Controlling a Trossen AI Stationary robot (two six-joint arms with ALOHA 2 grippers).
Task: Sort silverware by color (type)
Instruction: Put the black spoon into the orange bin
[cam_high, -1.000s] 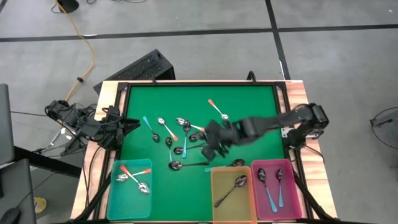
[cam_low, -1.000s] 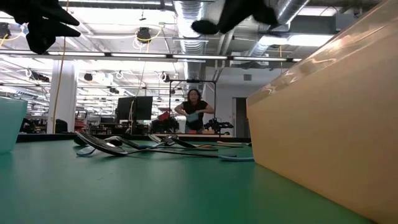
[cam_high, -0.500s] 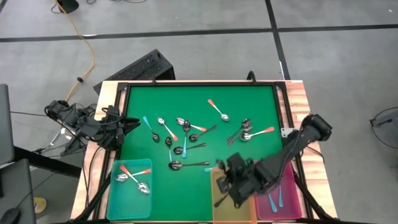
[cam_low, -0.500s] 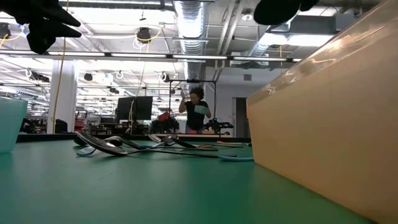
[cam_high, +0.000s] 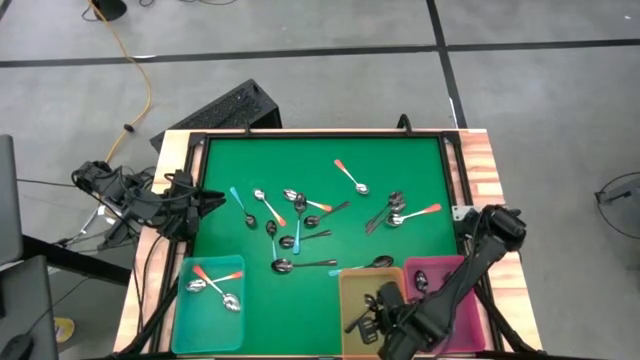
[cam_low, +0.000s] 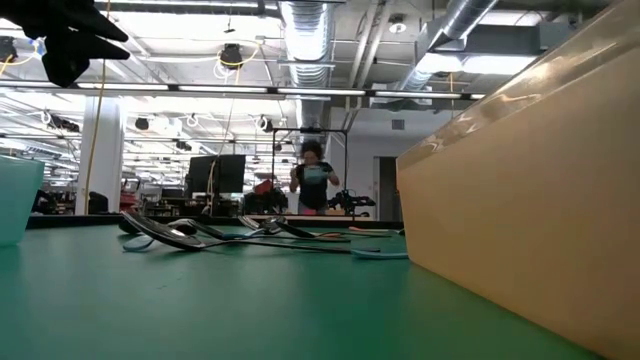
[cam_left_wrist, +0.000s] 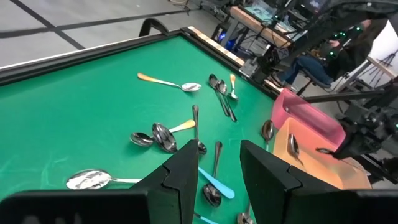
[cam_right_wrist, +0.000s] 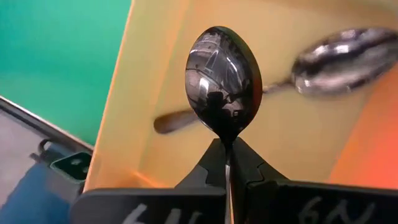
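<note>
Small spoons with orange, light blue or dark handles lie scattered on the green mat (cam_high: 300, 215), and they also show in the left wrist view (cam_left_wrist: 186, 124). My right gripper (cam_high: 372, 320) hangs over the yellow bin (cam_high: 347, 290) at the near edge, shut on a dark metal spoon (cam_right_wrist: 224, 78). Another metal spoon (cam_right_wrist: 339, 59) lies on that bin's floor. My left gripper (cam_left_wrist: 217, 168) waits open at the table's left edge (cam_high: 205, 197), touching nothing. My right gripper pinches the dark spoon between its two fingertips (cam_right_wrist: 208, 165) at the neck of the handle (cam_right_wrist: 226, 144), just behind the bowl. The fingers point down into the yellow bin. The bowl sticks out beyond the fingertips, lifted clear of the bin's floor.
A teal bin (cam_high: 185, 300) with orange-handled spoons stands at the near left. A pink bin (cam_high: 440, 268) stands to the right of the yellow one, partly under my right arm. A raised black frame (cam_high: 320, 135) borders the mat. In the low view a person (cam_low: 312, 180) stands far behind the table.
My right gripper has travelled from above the middle of the mat toward the near edge and now hangs over the yellow bin. The spoons near the mat's right side, covered by the arm a second ago, show again.
</note>
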